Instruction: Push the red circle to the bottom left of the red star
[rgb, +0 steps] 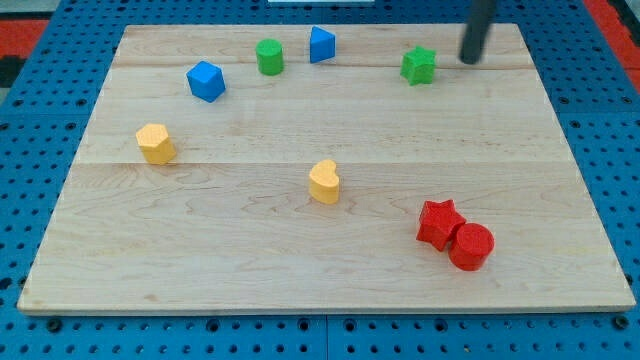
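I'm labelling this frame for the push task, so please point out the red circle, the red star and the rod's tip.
red circle (471, 245): camera view, on its flat top face.
red star (439, 219): camera view, on the middle of its top face.
my tip (468, 59): camera view, on the rod's very end, right of the green star (419, 65).

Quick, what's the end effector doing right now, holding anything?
My tip: bare rod, holding nothing, touching no block, just right of the green star.
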